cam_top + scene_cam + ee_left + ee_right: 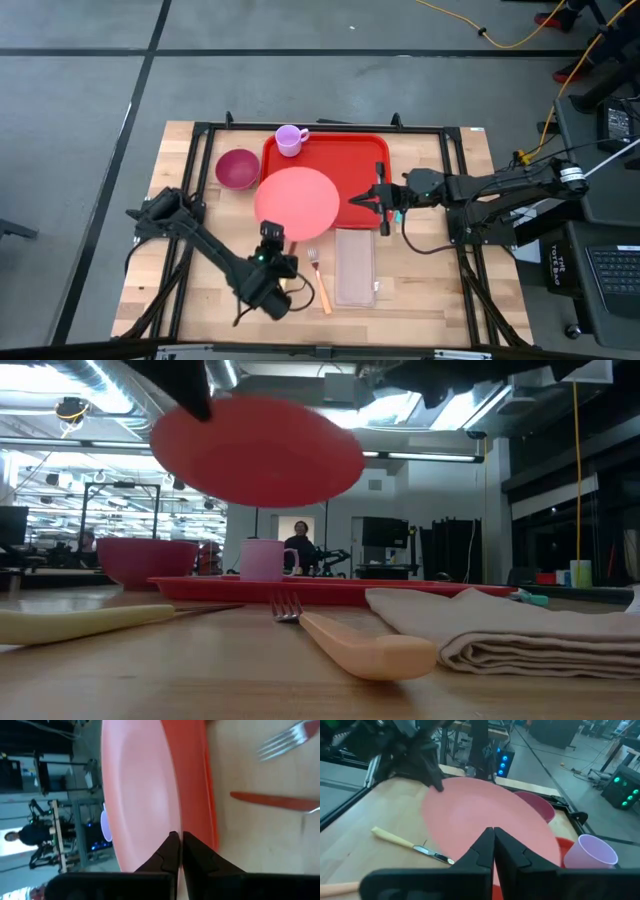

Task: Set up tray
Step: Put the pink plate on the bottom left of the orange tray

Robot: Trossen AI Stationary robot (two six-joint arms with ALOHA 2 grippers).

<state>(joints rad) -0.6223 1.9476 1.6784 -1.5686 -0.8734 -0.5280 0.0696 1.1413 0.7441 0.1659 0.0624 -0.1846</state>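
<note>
The red tray [350, 160] lies at the table's far middle, with a lilac cup [290, 140] standing in its far left corner. A round pink plate [297, 196] hangs in the air over the tray's near left part; from table height the plate [258, 450] shows well above the tray [320, 590]. My left gripper [272, 230] is shut on the plate's near rim. My right gripper [355, 201] is shut with nothing between its fingers. It stands over the tray, a short way off the plate's right edge. My left gripper pinches the plate's near rim [169, 827] between its two fingers, one on the plate's upper face and one beneath it. The fingers come from the table's near left, slanting down. The plate is lifted clear of tray and table, roughly level.
A dark pink bowl [238, 168] stands on the table left of the tray. Near the front edge lie a folded napkin [355, 266], an orange-handled fork [319, 275] and a cream-handled knife [412, 847]. A black frame [300, 126] runs round the table.
</note>
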